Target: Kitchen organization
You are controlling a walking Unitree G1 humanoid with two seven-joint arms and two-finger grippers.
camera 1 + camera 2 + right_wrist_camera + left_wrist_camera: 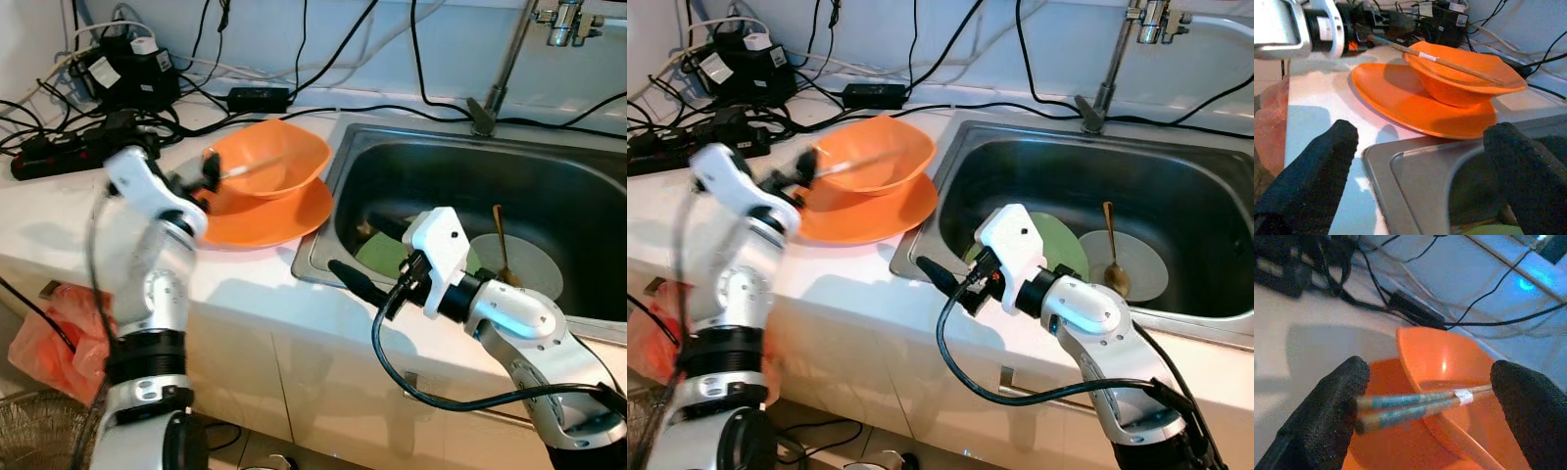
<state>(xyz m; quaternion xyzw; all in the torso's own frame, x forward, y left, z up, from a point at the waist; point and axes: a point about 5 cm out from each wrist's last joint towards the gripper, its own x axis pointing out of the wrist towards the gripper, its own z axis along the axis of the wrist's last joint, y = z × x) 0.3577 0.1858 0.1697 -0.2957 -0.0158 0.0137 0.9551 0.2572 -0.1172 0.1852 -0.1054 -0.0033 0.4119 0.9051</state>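
Left tool (pixel 1425 406) is wide open, one finger (pixel 1327 406) on each side of the chopsticks (pixel 1415 404); it is not gripping them; the near finger looks to be touching their ends, though that is hard to tell. The chopsticks lie across the rim of the orange bowl (pixel 269 157), side by side, with a small white label on one. The bowl sits on an orange plate (pixel 265 220) on the white counter (pixel 245 294), just beside the sink (pixel 549 186).

Right tool (pixel 1415 161) is open too and holds nothing; it hovers over the near corner of the sink and points at the plate. In the sink lie a green plate (pixel 1063 245), a grey plate (pixel 1141 264) and a gold spoon (pixel 1112 255).

The step looks like picking up the chopsticks. To do it well, the left tool should keep both sticks in the middle of its gap, then close slowly so both get pinched together; if only one is caught, the other may roll into the bowl. It should lift straight up and not push the bowl, since the bowl only rests on the plate and could slide.

Black cables (pixel 118 127) lie behind the bowl.
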